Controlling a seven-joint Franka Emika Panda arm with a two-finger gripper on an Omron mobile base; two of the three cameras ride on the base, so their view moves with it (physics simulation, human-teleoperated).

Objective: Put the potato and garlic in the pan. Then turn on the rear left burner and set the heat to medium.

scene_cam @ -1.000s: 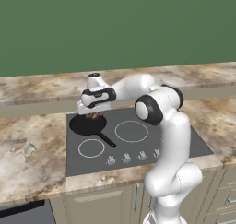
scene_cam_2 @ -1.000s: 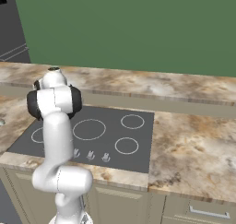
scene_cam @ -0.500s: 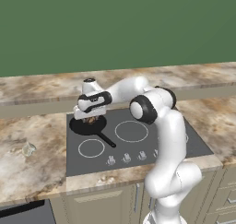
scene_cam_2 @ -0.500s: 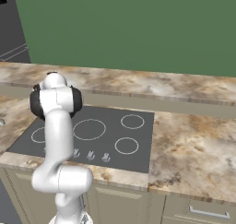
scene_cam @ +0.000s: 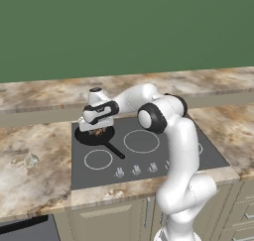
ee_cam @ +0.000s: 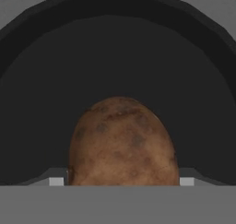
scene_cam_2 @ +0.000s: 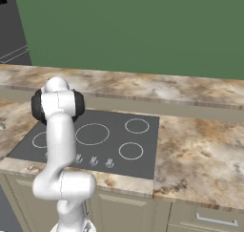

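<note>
Potato (ee_cam: 122,142) over the pan (ee_cam: 118,57)
We see a brown, speckled, egg-shaped lump clenched between our fingers (ee_cam: 56,180), above matte black.

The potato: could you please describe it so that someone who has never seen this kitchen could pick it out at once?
Start at the dark glass cooktop set in the marble counter and find the black frying pan on its rear left zone. The potato is the brown, speckled, roundish lump right over that pan's dark inside, between the fingertips of the pincer. The only brown thing there.
</note>
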